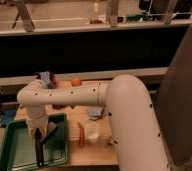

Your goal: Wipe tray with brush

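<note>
A wooden counter (96, 152) stands before a dark partition in a dim room. One green tray (19, 152) sits at its front left corner, beside one red pepper (81, 134) and one white cup (93, 132). The white arm (74, 95) bends leftward, its gripper (36, 134) over the tray, closed around one dark brush (39, 151) pointing down.

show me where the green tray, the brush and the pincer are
green tray (11, 150), camera view, bare floor at left.
brush (39, 150), camera view, dark handle.
pincer (38, 134), camera view, over the tray, at the brush's top.
</note>
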